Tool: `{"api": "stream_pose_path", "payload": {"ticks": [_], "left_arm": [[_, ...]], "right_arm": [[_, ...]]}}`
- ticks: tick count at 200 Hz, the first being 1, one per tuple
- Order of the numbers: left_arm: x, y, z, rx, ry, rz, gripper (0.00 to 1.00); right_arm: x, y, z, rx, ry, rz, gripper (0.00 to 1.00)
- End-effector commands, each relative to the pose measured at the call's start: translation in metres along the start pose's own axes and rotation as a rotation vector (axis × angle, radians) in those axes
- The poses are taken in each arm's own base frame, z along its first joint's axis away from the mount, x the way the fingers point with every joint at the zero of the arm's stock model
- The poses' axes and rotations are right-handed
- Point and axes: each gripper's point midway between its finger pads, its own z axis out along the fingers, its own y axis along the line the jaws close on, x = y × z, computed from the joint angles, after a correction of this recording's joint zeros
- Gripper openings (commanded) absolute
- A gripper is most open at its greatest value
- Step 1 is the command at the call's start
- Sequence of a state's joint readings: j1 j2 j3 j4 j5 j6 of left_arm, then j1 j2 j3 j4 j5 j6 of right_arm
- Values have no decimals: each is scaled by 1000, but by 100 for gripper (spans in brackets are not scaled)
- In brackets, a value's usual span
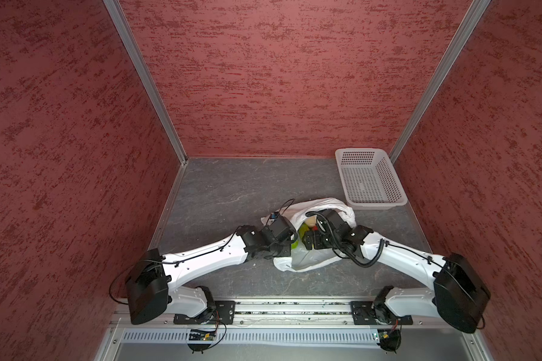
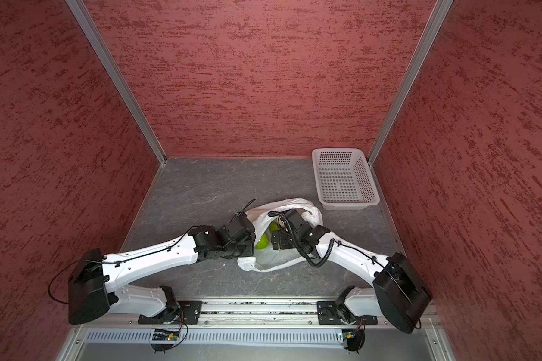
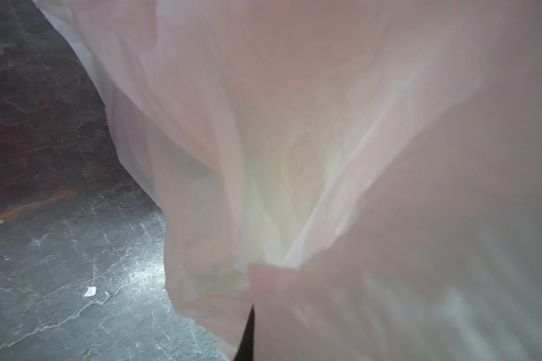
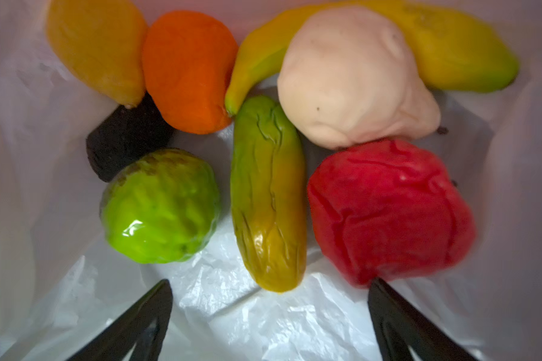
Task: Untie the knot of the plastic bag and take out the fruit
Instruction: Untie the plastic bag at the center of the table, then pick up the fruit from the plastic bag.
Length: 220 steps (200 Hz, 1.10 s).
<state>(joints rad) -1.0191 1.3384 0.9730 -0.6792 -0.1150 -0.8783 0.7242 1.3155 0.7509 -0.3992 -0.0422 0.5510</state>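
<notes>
The left claw (image 3: 247, 334) is pinching the thin side of the bag (image 1: 310, 259). The bag is lying open in the middle of the counter (image 1: 226, 193). The right claw (image 4: 269, 283) is hanging inside it, wide open, holding nothing, just above the fruit (image 4: 163, 206). A basket (image 1: 370, 178) is sitting far right.

No text, label, brand, number or sign is legible to me in any view. The plastic bag (image 1: 307, 261) shows plain film. The basket (image 1: 376, 204) beyond the bag bears no print that I can make out. The circuit board (image 1: 201, 336), nearer than the bag, is too small to read.
</notes>
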Motion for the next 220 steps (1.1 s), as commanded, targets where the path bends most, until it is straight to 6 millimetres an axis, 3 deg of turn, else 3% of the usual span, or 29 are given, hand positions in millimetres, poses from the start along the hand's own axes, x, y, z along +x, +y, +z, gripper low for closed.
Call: {"api": "stream_pose_path", "payload": {"ticks": [1,42,92,134,172,220], "left_arm": [[-14,-3,-11,13,-76,4,0],[-33,-12,-19,64,-141,-25,0],[-53,-27,-32,148,-212,-40,0],[-35,-29,-16,150,-140,2,0],[-19,-23,-3,125,-105,17,0],[-13,-19,5,107,-94,15,0]], "right_arm": [[-18,16,0,-52,-55,30,99],[-22,24,19,-83,-50,23,98],[-23,25,21,-99,-74,-26,97],[-33,18,26,-32,-98,-71,93],[-30,5,52,49,-60,-102,87],[-27,-1,67,72,-51,-100,81]]}}
